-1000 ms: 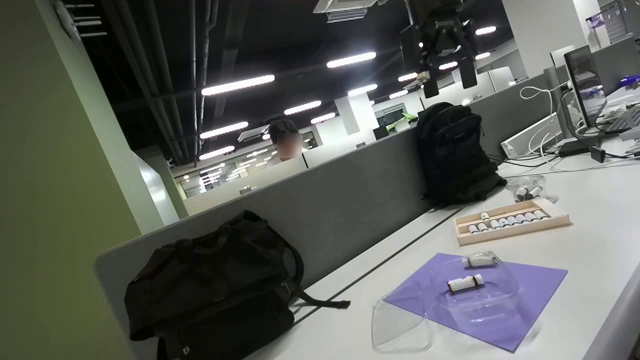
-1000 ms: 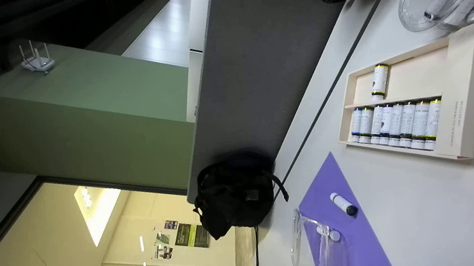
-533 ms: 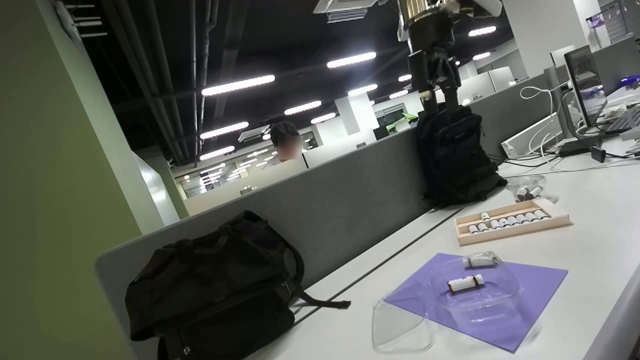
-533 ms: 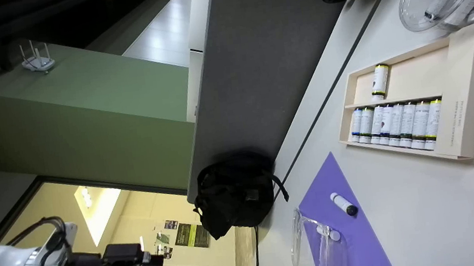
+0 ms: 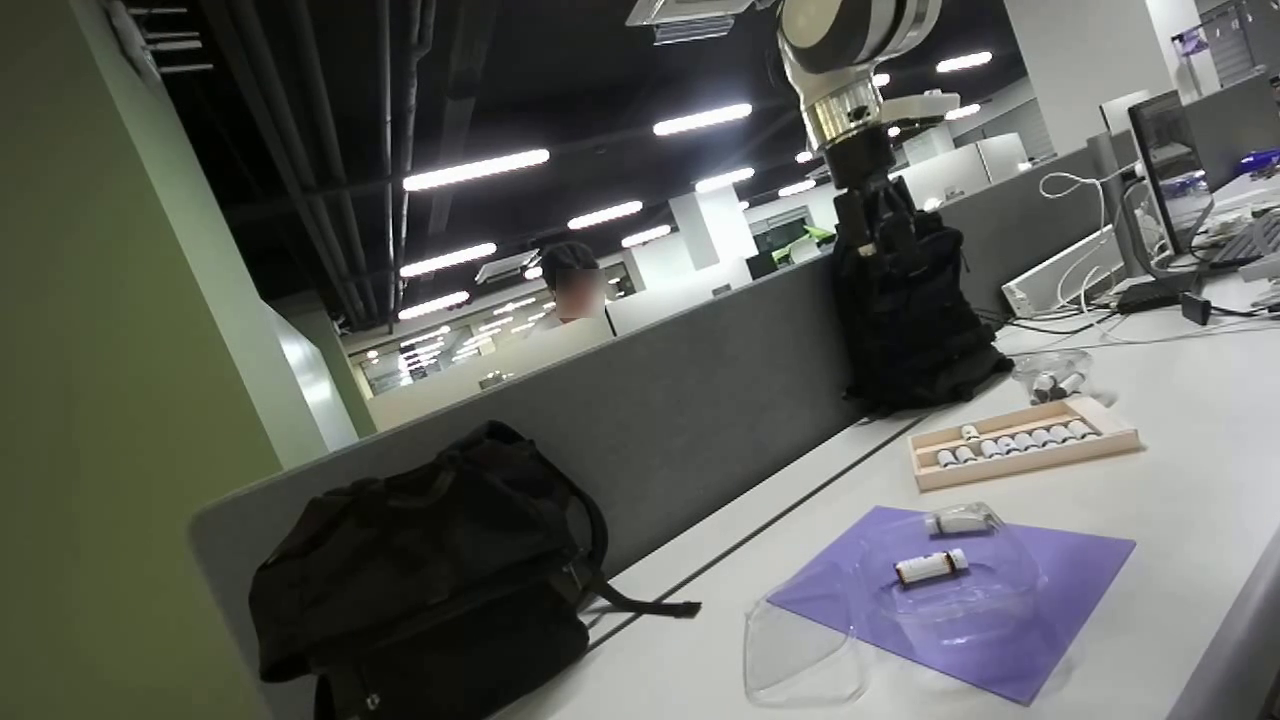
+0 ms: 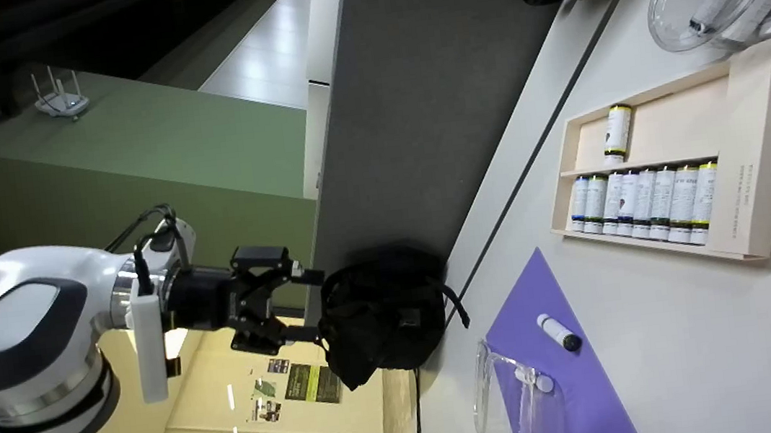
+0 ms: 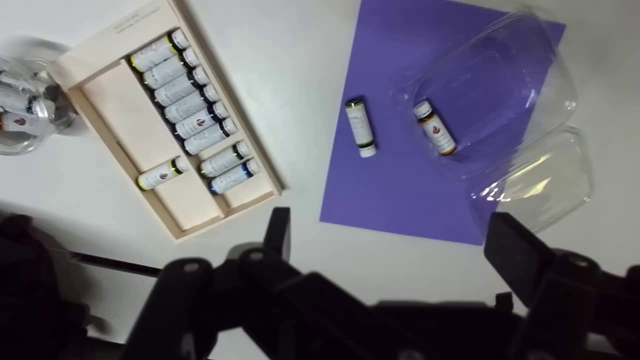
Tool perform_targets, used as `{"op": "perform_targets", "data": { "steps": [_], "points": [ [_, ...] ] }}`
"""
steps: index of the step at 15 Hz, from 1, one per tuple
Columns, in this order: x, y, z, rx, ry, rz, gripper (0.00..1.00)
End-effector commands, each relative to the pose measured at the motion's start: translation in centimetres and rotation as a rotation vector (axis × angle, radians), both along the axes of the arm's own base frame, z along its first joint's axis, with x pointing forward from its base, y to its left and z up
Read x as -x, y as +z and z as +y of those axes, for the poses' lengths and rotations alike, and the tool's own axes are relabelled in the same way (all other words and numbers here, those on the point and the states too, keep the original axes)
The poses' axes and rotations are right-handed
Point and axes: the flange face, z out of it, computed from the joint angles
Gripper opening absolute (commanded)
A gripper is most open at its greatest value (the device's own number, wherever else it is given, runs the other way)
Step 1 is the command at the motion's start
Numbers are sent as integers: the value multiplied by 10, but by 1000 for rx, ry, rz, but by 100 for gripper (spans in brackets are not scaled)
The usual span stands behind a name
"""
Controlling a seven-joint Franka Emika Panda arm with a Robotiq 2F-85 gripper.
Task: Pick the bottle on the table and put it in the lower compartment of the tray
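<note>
Filling the lower right of an exterior view, the white table (image 5: 1200, 500) carried everything. Arm (image 6: 45, 350) hung high at the left of an exterior view, likely to keep pick and place both in sight. Purple mat (image 7: 385, 195), upper right of wrist view, probably served as pick-up spot. Tray (image 7: 125, 115) sat upper left, near the mat; eight bottles (image 7: 187, 106) in what I took as its lower compartment (image 7: 247, 192) lay parallel, all turned the same way, so a ninth would want to match. A gap showed there. Gripper (image 6: 316, 306) had its jaws wide apart, released, nothing between, presumably pre-grasp. Clear dish (image 7: 495, 90) held another bottle (image 7: 434, 128); the rim risked snagging a jaw. Target bottle (image 7: 360, 127), my read, lay loose on the mat just left of the dish, unpicked.
</note>
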Motion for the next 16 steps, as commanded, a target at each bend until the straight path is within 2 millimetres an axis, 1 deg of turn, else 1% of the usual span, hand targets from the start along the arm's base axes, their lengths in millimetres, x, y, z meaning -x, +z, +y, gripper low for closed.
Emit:
{"op": "perform_targets", "data": {
  "steps": [1, 3, 6, 7, 9, 12, 14, 16],
  "points": [
    [-8, 0, -3, 4, -16, 2, 100],
    [-15, 0, -1, 7, -27, 2, 100],
    [-15, 2, 1, 11, -31, -1, 100],
    [-20, -16, -5, 7, -19, -6, 100],
    [-23, -44, -11, 18, -10, -19, 100],
    [-32, -101, -19, 36, 37, -74, 100],
    [-39, -139, -20, 19, 61, -101, 100],
    [-44, -176, -15, 3, 87, -115, 100]
  ]
}}
